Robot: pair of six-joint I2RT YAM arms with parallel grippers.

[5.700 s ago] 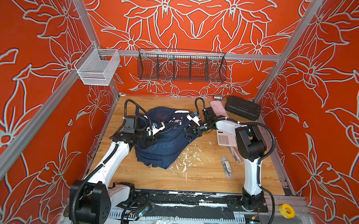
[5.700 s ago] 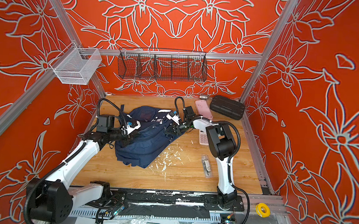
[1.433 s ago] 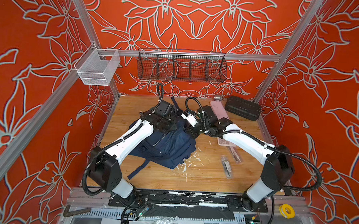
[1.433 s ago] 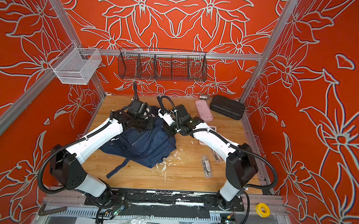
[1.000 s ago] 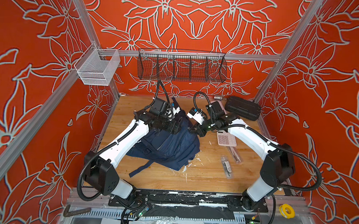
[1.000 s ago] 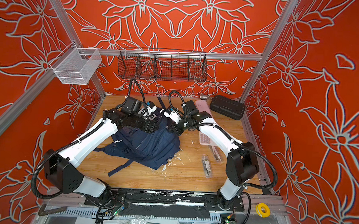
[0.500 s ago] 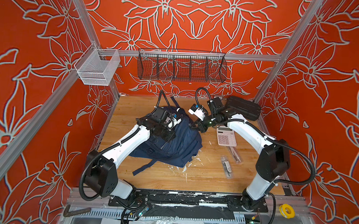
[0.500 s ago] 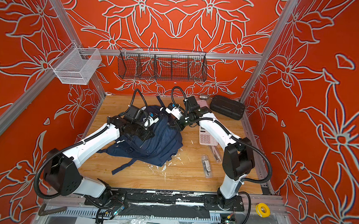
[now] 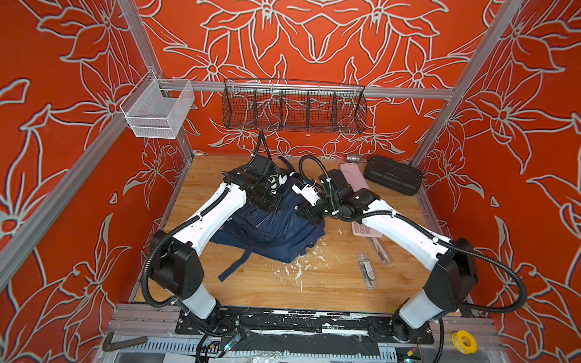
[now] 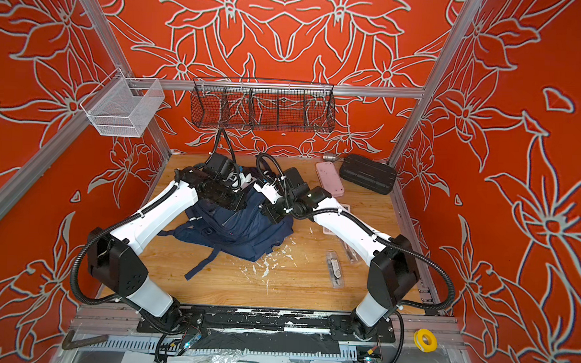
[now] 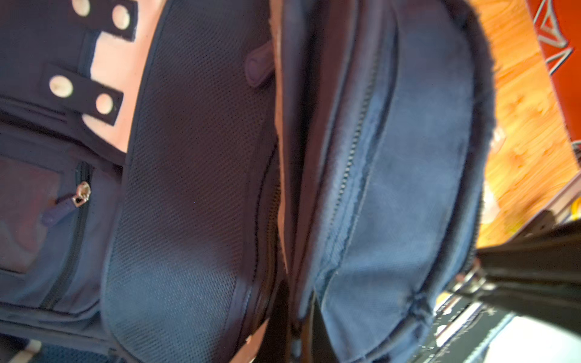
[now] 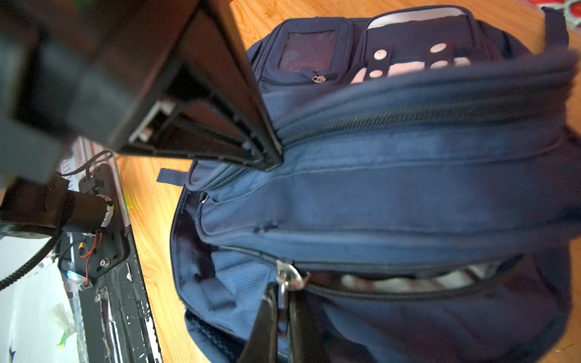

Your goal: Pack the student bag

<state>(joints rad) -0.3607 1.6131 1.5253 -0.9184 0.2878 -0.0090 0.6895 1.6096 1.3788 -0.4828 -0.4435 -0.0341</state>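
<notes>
The navy student bag (image 9: 273,228) (image 10: 240,227) lies in the middle of the wooden table, one strap trailing toward the front. My left gripper (image 9: 270,205) (image 10: 232,203) is at the bag's top left corner, shut on a fold of fabric beside a zip; its black fingers (image 12: 220,125) show in the right wrist view. The left wrist view is filled by the bag (image 11: 393,188), with the left gripper (image 11: 292,330) pinched on the fabric. My right gripper (image 9: 309,213) (image 12: 283,317) is shut on the silver zipper pull (image 12: 287,278) of a partly open pocket.
A black ribbed hard case (image 9: 393,175) and a pink flat case (image 9: 351,175) lie at the back right. A calculator (image 9: 363,229), a clear packet (image 9: 366,270) and white flakes (image 9: 299,267) sit right of the bag. A black wire basket (image 9: 294,110) and a white mesh basket (image 9: 157,112) hang on the walls.
My left gripper has closed onto the bag's top fabric. The bag has shifted slightly on the table. My right gripper has stayed shut on the zipper pull.
</notes>
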